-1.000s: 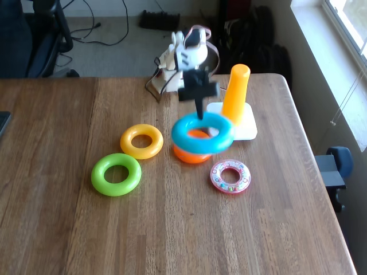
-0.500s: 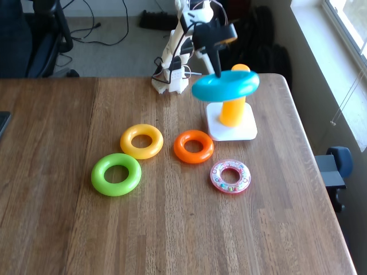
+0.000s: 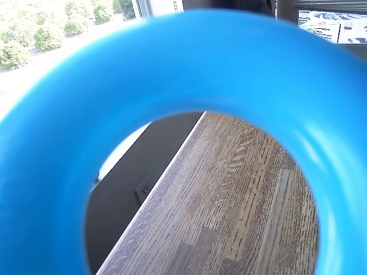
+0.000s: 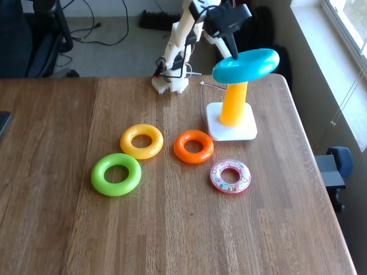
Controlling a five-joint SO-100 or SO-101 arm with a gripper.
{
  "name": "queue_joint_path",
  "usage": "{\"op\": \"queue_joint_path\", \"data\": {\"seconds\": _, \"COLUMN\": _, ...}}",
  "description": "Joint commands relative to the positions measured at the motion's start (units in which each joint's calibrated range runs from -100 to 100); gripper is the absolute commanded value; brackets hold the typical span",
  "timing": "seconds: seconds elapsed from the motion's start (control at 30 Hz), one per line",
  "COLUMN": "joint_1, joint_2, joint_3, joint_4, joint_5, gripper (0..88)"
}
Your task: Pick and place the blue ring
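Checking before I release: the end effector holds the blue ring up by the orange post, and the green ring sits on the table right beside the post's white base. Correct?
Not quite. In the fixed view the orange ring sits beside the white base, not the green ring. The end effector does hold the blue ring by the orange post.

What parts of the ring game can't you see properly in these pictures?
- Top of the orange peg, fixed view: the blue ring covers it.
- End effector fingertips, fixed view: too small and dark to tell how they grip the ring.
- Blue ring, wrist view: its edges are cut off by the frame.
- Beads inside the pink ring, fixed view: too small.
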Motion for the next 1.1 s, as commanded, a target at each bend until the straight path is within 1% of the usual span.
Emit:
{"op": "queue_joint_path", "data": {"seconds": 0.0, "joint_1": -2.53, "joint_2": -10.76, "joint_3": 9.12, "joint_4": 1.83, "joint_5": -0.88, "gripper": 2.3}}
{"op": "queue_joint_path", "data": {"seconds": 0.23, "joint_1": -6.44, "joint_2": -19.60, "joint_3": 23.08, "joint_4": 1.83, "joint_5": -1.17, "gripper": 2.3}}
{"op": "queue_joint_path", "data": {"seconds": 0.5, "joint_1": -10.57, "joint_2": -27.69, "joint_3": 26.66, "joint_4": 1.83, "joint_5": -1.22, "gripper": 2.3}}
{"op": "queue_joint_path", "data": {"seconds": 0.77, "joint_1": -10.43, "joint_2": -33.36, "joint_3": 31.66, "joint_4": 1.83, "joint_5": -0.93, "gripper": 2.3}}
{"op": "queue_joint_path", "data": {"seconds": 1.07, "joint_1": -10.35, "joint_2": -46.87, "joint_3": 51.88, "joint_4": 1.83, "joint_5": -0.88, "gripper": 2.3}}
